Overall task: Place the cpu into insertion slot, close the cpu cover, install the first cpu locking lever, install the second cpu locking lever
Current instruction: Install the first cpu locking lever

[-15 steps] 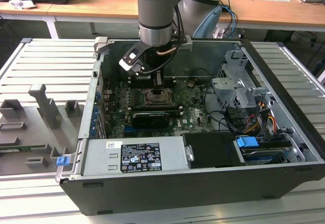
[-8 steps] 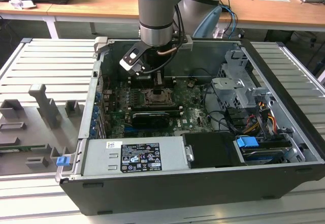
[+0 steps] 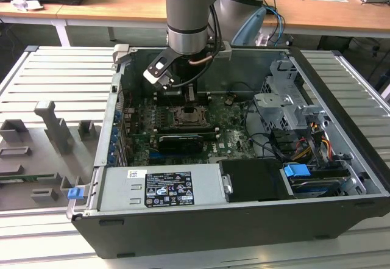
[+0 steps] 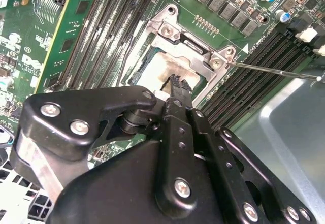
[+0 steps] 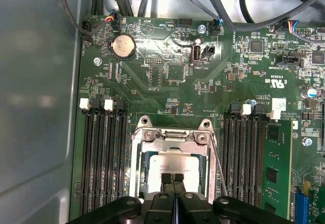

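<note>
the pincer (image 5: pixel 172 177), tips pinched together on nothing, is hovering right over the cpu (image 5: pixel 172 161) sitting in its socket beneath, the cpu cover (image 5: pixel 172 138) seemingly lying down around it, so cover closing seems to be finishing, the thin locking lever (image 5: pixel 219 165) beside it needing careful hooking

An open black computer case (image 3: pixel 244 229) is lying on a ribbed metal table (image 3: pixel 61 74), its green motherboard (image 3: pixel 230 136) showing beyond a grey power supply box (image 3: pixel 201 185). A round coin battery (image 5: pixel 123 46) is sitting near black memory slots (image 5: pixel 104 158), while wooden desks (image 3: pixel 122 7) are standing behind.
</note>
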Tool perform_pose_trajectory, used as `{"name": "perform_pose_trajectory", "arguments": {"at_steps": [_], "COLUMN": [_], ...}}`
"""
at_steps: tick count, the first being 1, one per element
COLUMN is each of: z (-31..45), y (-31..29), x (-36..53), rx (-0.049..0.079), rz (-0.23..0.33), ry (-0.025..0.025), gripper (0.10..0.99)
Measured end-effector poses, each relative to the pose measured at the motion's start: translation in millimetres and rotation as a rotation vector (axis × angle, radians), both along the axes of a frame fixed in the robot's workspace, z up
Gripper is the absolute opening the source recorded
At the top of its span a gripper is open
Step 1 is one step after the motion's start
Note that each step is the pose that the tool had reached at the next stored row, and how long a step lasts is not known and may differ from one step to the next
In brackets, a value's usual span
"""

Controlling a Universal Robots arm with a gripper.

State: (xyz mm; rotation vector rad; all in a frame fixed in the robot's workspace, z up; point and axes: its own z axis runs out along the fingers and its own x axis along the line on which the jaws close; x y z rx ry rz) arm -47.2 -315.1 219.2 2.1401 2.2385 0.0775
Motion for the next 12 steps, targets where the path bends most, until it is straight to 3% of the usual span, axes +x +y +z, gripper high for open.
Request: {"name": "perform_pose_trajectory", "arguments": {"at_steps": [12], "z": [1.7], "y": [0.0], "x": [0.0], "rx": [0.000], "rz": [0.000], "ry": [0.0001], "gripper": [0.106]}}
